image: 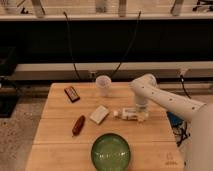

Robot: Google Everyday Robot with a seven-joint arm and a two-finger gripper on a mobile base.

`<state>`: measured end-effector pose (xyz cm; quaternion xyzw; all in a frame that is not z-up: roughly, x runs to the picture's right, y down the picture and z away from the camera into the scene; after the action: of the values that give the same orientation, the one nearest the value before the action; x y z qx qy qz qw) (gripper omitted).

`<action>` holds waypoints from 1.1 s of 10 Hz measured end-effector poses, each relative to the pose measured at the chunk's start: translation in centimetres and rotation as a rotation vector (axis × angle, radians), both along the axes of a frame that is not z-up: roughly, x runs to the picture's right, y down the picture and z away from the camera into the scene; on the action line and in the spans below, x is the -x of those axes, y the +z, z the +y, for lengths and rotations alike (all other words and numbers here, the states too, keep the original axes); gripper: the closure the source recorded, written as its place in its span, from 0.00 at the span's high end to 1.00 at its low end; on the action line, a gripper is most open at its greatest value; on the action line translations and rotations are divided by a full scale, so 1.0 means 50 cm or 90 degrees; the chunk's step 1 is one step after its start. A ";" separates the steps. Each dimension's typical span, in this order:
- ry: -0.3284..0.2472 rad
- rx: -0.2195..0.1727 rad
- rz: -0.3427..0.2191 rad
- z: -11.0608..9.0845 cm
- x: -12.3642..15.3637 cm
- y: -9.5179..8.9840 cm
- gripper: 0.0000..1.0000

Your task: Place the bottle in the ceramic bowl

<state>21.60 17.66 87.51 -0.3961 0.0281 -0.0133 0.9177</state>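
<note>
The bottle (127,114) is small and clear with a white cap and lies on its side on the wooden table (55,135), cap pointing left. My gripper (140,115) is down at the bottle's right end, below the white arm (150,92) that reaches in from the right. The ceramic bowl (110,151) is wide, glossy green with a dark rim, and sits near the table's front edge, in front and to the left of the bottle.
A translucent whitish cup (103,84) stands at the back middle. A flat white block (99,114) lies just left of the bottle. A dark reddish oblong object (78,125) and a dark brown bar (72,93) lie on the left side. Cables hang behind the table.
</note>
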 end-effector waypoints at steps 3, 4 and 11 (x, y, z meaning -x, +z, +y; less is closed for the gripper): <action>0.011 -0.015 -0.020 -0.016 0.001 -0.025 0.01; 0.018 -0.023 -0.033 -0.028 0.003 -0.039 0.01; -0.005 -0.065 -0.097 -0.006 0.036 -0.154 0.01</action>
<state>19.82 17.38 79.82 -0.3462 -0.0400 -0.0454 0.9362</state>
